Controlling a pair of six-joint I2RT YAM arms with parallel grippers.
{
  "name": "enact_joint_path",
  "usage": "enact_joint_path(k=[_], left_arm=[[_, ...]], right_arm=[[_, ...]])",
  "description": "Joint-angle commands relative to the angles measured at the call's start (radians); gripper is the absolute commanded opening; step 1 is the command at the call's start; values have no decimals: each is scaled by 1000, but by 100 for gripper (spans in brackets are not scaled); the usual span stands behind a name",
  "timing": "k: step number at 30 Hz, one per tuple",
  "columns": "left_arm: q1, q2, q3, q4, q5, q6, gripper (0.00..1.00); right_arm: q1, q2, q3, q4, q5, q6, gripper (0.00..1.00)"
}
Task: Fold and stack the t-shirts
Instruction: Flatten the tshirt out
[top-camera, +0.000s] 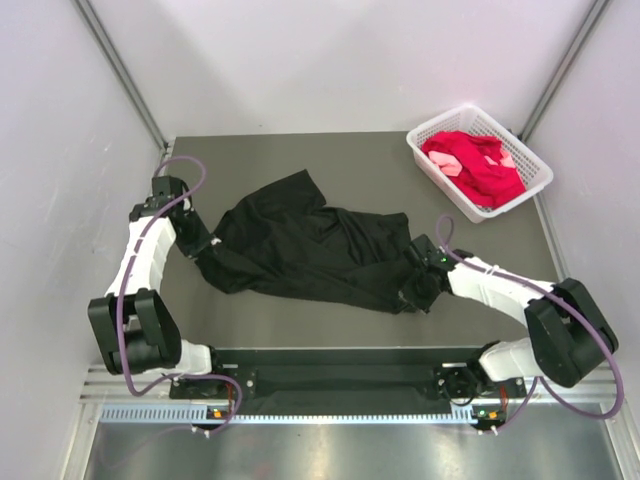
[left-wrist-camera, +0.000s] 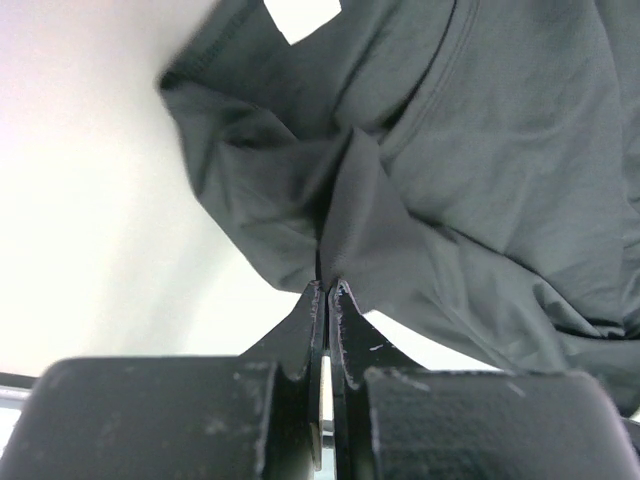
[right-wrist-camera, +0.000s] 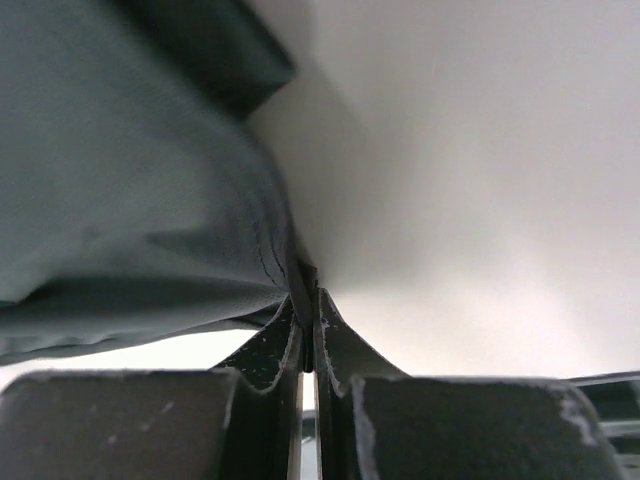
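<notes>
The large black t-shirt lies crumpled across the middle of the table. My left gripper is at its left edge and is shut on a fold of the black fabric, with a white label showing near the collar. My right gripper is at the shirt's right lower corner and is shut on a hem of the black shirt. The red t-shirt and the pale pink one lie bundled in the basket.
A white lattice basket stands at the table's back right corner. Grey walls close in the table on the left, back and right. The arm bases sit along the near edge.
</notes>
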Motion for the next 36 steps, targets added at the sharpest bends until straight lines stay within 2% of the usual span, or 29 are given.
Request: enact_joint_path(k=[1, 6, 12, 20, 23, 27, 32, 36], left_arm=[[0, -69, 50, -20, -37, 6, 0], [2, -117, 117, -52, -63, -25, 0], [2, -126, 260, -78, -72, -71, 0], [3, -158, 563, -69, -51, -140, 0], [2, -195, 721, -90, -74, -139, 0], [0, -254, 865, -112, -94, -105, 0], [-39, -345, 996, -94, -156, -70, 0], [-86, -385, 1046, -87, -261, -25, 0]], right_arm=[[-14, -41, 115, -123, 217, -228, 0], [-16, -49, 335, -156, 244, -490, 0], [-16, 26, 611, -216, 218, -689, 0], [-13, 140, 1080, -330, 212, -794, 0], [-5, 131, 1207, -388, 183, -814, 0], [24, 42, 1257, -400, 128, -834, 0], [71, -110, 1229, -390, 50, -878, 1], [85, -224, 1091, -321, 140, -866, 1]])
